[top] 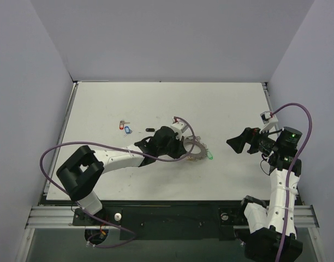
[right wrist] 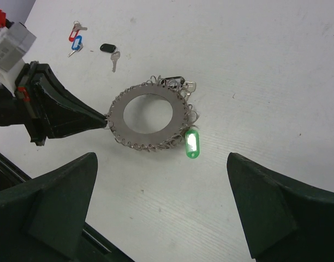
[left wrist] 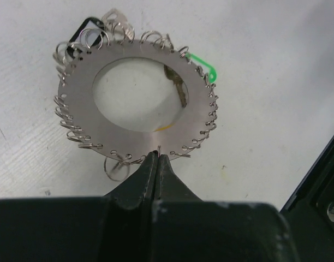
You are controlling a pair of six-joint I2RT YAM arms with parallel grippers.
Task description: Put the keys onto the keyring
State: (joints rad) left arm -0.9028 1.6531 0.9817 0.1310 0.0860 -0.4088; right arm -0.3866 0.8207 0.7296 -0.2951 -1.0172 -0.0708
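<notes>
The keyring (top: pixel 196 152) is held tilted above the white table; it also shows in the left wrist view (left wrist: pixel 79 103) and the right wrist view (right wrist: pixel 178 117). My left gripper (left wrist: pixel 157 155) is shut on its near rim, pinching a wire loop there. A green-tagged key (right wrist: pixel 191 143) and a black-tagged one (right wrist: pixel 175 82) hang on the rim loops. A metal key (left wrist: pixel 178 87) shows through the ring's hole. Loose red (top: pixel 121 124), blue (top: pixel 127 130) and black (top: pixel 150 129) keys lie to the left. My right gripper (right wrist: pixel 161 158) is open and empty, right of the ring.
The left arm's purple cable (top: pixel 52 155) loops over the table's near left. The right arm (top: pixel 281 147) stands near the table's right edge. Grey walls close in the left, back and right sides.
</notes>
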